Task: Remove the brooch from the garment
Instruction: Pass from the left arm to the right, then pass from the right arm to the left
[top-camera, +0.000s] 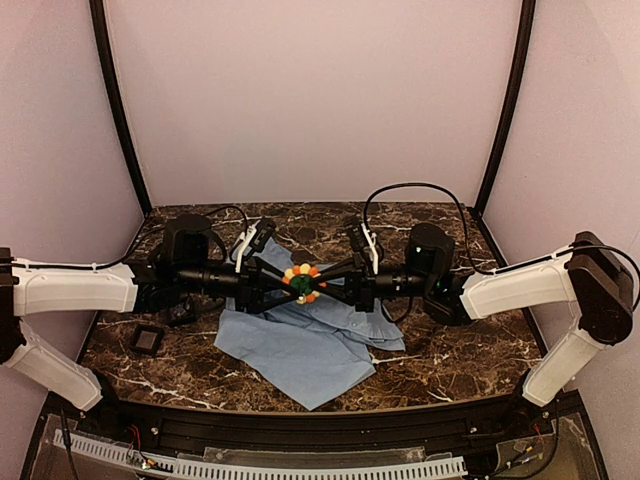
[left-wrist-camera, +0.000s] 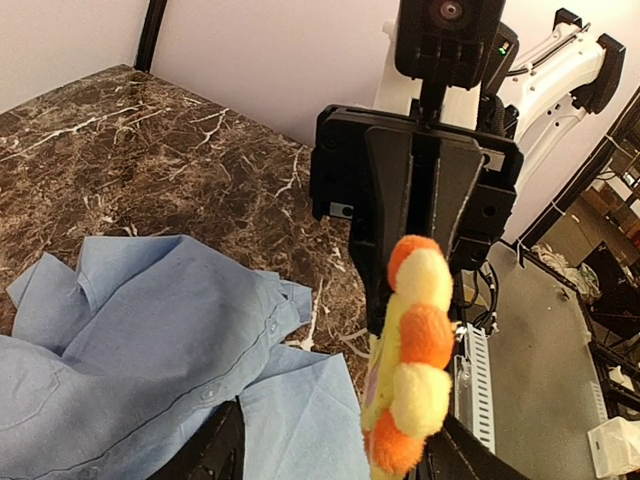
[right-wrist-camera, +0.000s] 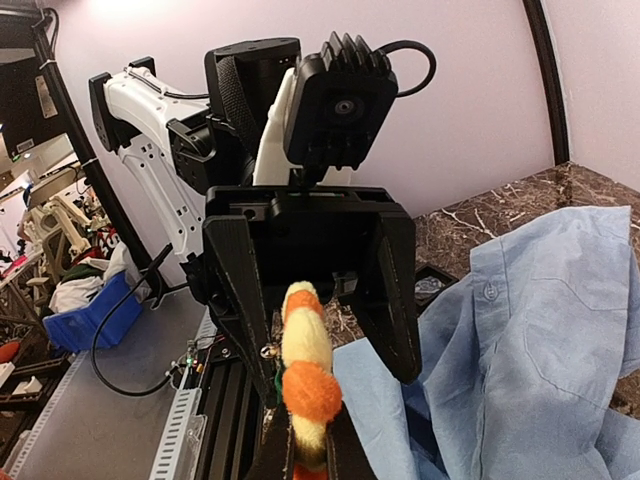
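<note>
The brooch (top-camera: 302, 283), a fuzzy flower with orange and yellow petals around a dark green centre, hangs above the light blue garment (top-camera: 300, 345). My right gripper (top-camera: 320, 282) is shut on it; in the right wrist view the fingers (right-wrist-camera: 305, 462) pinch its lower edge (right-wrist-camera: 308, 370). My left gripper (top-camera: 284, 283) faces it from the left with jaws wide open around the brooch. In the left wrist view the brooch (left-wrist-camera: 415, 350) stands edge-on beside my right finger (left-wrist-camera: 470, 455), with shirt fabric (left-wrist-camera: 150, 330) below. I cannot tell whether the pin still passes through the fabric.
The shirt lies crumpled on the dark marble table (top-camera: 450, 350). A small black square pad (top-camera: 149, 340) sits at the left front. Black corner posts (top-camera: 118, 110) and pale walls close in the back. The arm bases stand at the near edge.
</note>
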